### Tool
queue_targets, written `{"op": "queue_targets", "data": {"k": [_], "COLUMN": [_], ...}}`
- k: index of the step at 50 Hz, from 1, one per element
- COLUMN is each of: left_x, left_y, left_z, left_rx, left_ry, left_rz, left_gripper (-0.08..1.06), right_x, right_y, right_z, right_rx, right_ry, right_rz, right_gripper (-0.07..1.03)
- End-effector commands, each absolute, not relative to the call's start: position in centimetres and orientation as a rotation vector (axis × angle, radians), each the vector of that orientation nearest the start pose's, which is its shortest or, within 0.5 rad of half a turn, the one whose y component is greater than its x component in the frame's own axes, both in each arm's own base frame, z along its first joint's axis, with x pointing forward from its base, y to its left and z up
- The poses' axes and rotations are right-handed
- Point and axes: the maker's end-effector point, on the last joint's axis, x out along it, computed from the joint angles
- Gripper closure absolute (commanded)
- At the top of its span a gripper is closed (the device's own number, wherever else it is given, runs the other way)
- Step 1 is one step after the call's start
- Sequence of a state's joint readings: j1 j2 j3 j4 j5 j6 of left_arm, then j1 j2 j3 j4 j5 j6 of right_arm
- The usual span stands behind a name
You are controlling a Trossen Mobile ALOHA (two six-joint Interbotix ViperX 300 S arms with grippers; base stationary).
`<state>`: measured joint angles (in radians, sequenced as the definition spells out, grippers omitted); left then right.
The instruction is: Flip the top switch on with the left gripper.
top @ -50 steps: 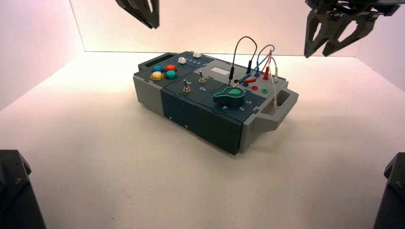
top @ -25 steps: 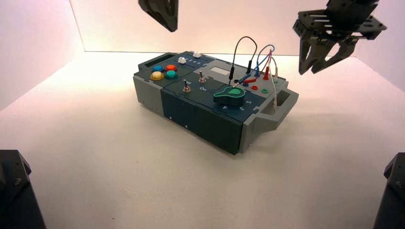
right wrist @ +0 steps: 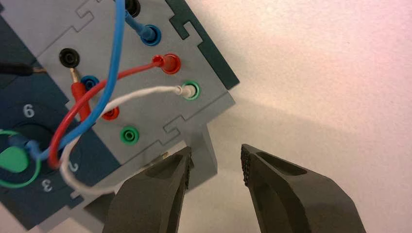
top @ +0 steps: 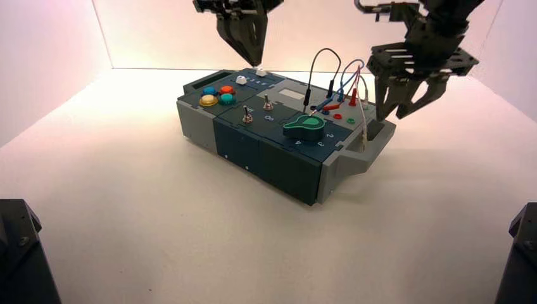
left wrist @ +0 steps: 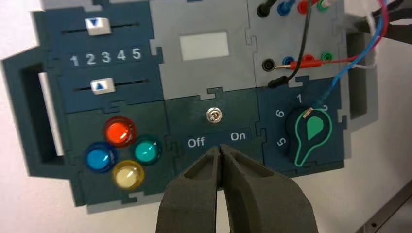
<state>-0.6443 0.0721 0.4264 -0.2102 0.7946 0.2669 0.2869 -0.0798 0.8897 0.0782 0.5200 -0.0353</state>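
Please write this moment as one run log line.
left gripper shut, above top switch, no contact | right gripper open beside box handle

This is a robot test lab. A plain white bench point(top: 158, 240) is closed in by bare white walls point(top: 44, 57) on the left, far and right sides, like a light booth. The only thing on it is a practice box point(top: 278, 130) of buttons, sliders, switches, a knob and plug-in wires, between two black robot arms.
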Motion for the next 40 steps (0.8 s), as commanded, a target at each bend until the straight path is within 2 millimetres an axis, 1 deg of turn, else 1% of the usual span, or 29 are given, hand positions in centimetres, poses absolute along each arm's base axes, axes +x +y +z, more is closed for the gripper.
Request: {"op": "queue_targets", "data": {"k": [1, 10, 18, 40], "left_x": [30.5, 30.8, 30.8, 30.8], "left_y": [-26.5, -26.6, -26.6, -26.6], "left_z": [11.6, 11.0, 10.6, 10.4], "left_rx": [0.428, 0.44, 0.442, 0.442], "left_ry": [1.21, 1.218, 1.229, 1.239], "left_rz": [-0.763, -0.762, -0.761, -0.76], "left_gripper": [1.01, 1.01, 1.01, 1.01], "right_x": [28.0, 28.2, 28.2, 26.8], "right_y": [9.0, 9.0, 8.9, 9.1], "right_z": [3.8, 2.5, 2.0, 2.8], "right_rx": [-0.145, -0.155, -0.164, -0.177], "right_ry": [1.316, 1.328, 1.344, 1.363], "right_rz": [0.26, 0.259, 0.258, 0.275], "right_gripper": [0.41, 0.41, 0.41, 0.41]}}
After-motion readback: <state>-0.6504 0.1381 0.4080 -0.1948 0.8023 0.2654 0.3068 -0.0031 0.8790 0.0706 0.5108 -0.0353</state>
